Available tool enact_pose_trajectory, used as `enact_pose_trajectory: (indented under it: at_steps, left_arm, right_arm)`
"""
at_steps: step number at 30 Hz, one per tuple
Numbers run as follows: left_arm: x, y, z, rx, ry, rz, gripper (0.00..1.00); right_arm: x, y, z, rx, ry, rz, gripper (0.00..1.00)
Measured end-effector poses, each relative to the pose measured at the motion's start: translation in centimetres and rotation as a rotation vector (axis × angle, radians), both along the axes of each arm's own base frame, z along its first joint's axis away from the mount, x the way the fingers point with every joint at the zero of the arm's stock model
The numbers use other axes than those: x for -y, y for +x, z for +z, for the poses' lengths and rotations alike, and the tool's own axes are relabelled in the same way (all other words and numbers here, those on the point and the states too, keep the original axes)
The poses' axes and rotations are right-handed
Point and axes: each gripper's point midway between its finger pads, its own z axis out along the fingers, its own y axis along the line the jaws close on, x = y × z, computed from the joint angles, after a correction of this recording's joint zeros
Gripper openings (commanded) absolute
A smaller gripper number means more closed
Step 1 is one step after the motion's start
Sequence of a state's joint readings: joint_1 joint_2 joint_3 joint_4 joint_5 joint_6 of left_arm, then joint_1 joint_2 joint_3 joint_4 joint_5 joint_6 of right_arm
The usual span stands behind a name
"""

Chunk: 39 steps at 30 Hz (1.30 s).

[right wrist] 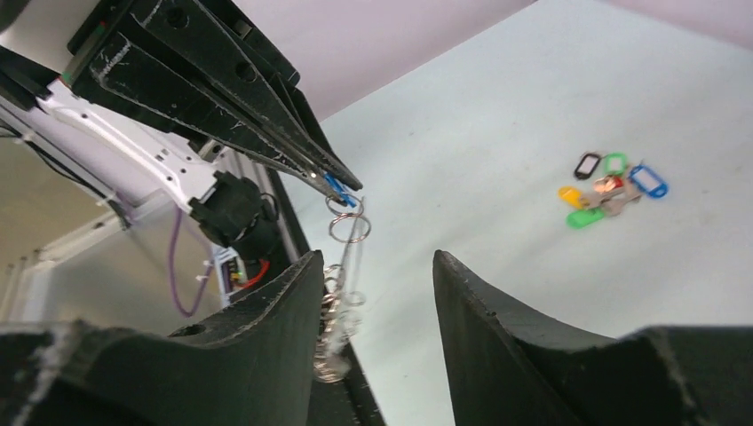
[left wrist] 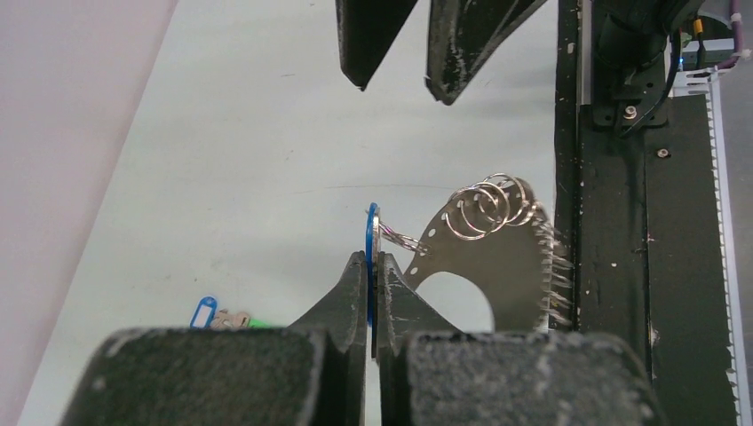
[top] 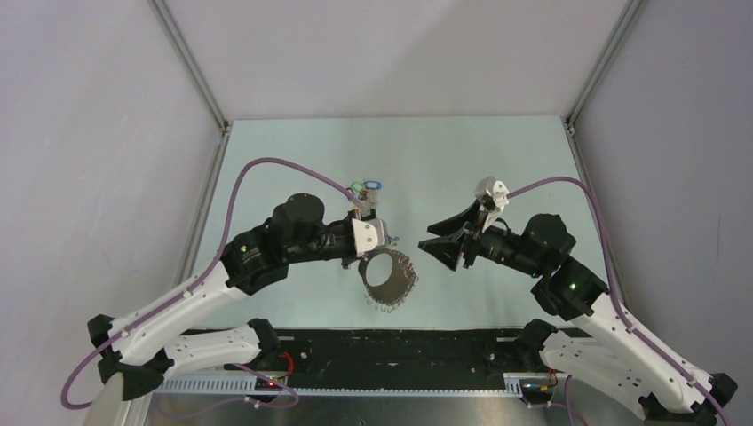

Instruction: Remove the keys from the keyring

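Note:
My left gripper (left wrist: 373, 257) is shut on a blue key tag (left wrist: 372, 232), which shows edge-on between the jaws. A small metal ring links the tag to the keyring (left wrist: 497, 266), a large dark grey-brown loop fringed with small silvery rings. The loop hangs below and beside the jaws, above the table (top: 392, 280). My right gripper (top: 426, 236) is open and empty, just right of the left gripper (top: 387, 243) and pointing at it. In the right wrist view the keyring (right wrist: 348, 266) hangs edge-on beside the left finger (right wrist: 293, 302), under the blue tag (right wrist: 336, 186).
A cluster of loose coloured key tags (top: 364, 188) lies on the table beyond the left gripper; it also shows in the right wrist view (right wrist: 613, 186) and the left wrist view (left wrist: 222, 315). A black rail (top: 400, 351) runs along the near table edge.

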<state>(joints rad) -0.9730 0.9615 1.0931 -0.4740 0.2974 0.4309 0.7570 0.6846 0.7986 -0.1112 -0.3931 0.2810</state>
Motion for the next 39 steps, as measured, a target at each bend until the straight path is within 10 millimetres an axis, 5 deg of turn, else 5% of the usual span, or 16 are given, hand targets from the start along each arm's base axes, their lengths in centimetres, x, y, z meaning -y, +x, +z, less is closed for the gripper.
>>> enact_pose_trajectory:
  at_steps: [14,39]
  left_arm:
    - [-0.1,-1.1,0.9,0.025,-0.028,-0.059,0.00]
    - [-0.1,-1.9,0.6,0.025,-0.027,-0.104,0.00]
  right_arm:
    - [-2.3,2.3,-1.8,0.309,-0.162,0.081,0.48]
    - [-5.7,-1.3,-2.5,0.398,-0.133,0.356,0.41]
